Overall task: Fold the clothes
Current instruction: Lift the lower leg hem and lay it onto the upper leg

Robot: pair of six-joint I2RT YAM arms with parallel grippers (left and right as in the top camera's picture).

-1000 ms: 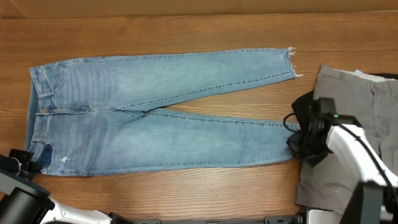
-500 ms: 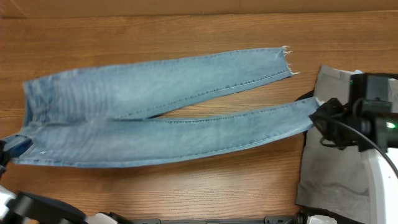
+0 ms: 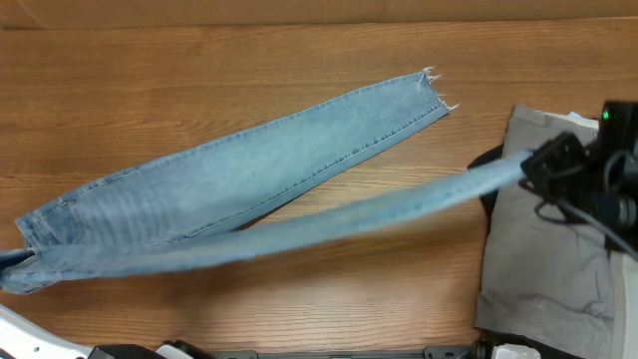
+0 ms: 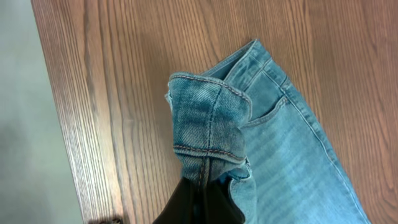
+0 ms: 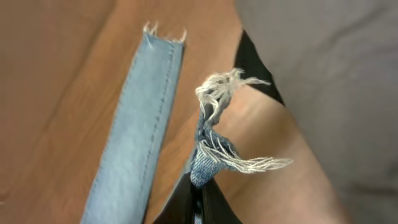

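The clothes are light-blue jeans (image 3: 249, 165). One leg lies flat on the wooden table, slanting up to its frayed hem (image 3: 429, 88). The other leg (image 3: 379, 204) is lifted and stretched taut between my two grippers. My left gripper (image 4: 202, 190) is shut on the bunched waistband (image 4: 208, 121) at the table's front left corner. My right gripper (image 5: 200, 186) is shut on the frayed ankle hem (image 5: 217, 93), and shows in the overhead view as the right gripper (image 3: 530, 168) above the grey trousers.
Grey trousers (image 3: 543, 279) lie at the right end of the table, with a black cloth (image 3: 488, 165) poking out beside them. The table's left edge (image 4: 59, 124) runs close beside the left gripper, with floor beyond it.
Both grippers have risen with the jeans. The near leg came off the table and is pulled taut. The waist slid to the front left, and the far leg swung into a slant.
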